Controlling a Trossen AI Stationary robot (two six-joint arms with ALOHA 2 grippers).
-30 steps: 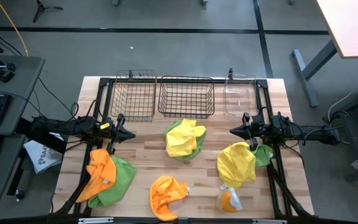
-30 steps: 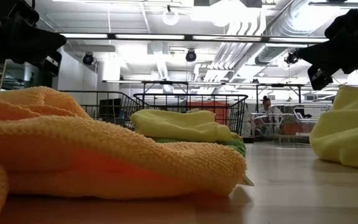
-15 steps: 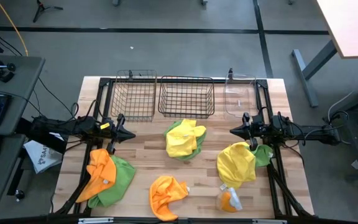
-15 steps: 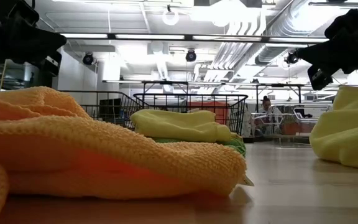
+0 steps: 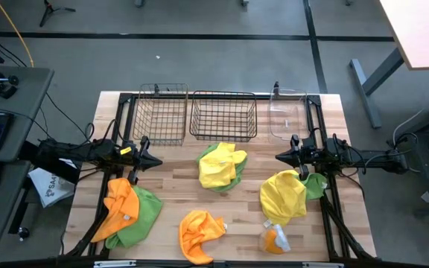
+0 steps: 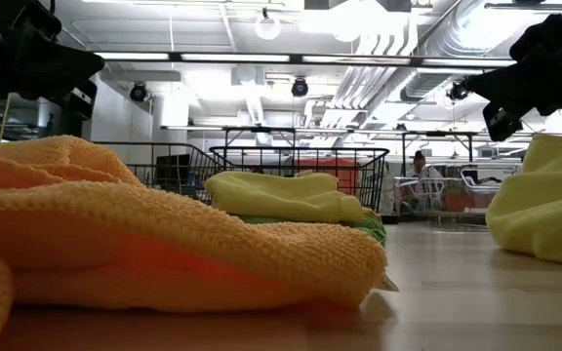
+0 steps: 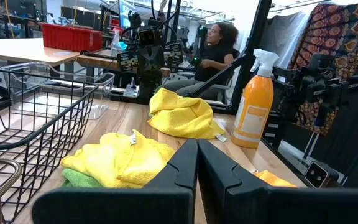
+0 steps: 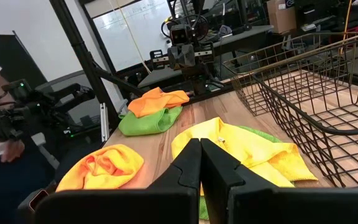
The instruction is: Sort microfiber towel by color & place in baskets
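Three baskets stand along the far edge: a narrow wire basket, a wider wire basket and a clear bin. A yellow towel over a green one lies mid-table. Another yellow towel over green lies toward the right. An orange towel over green lies at the left, and a lone orange towel sits near the front edge. My left gripper hovers shut left of the middle pile. My right gripper hovers shut to its right, above the right yellow towel's far edge.
An orange spray bottle stands at the near right, beside the right yellow towel. Dark frame rails run along the table's left and right sides. A person sits beyond the table's right side. Bare wood shows between the piles.
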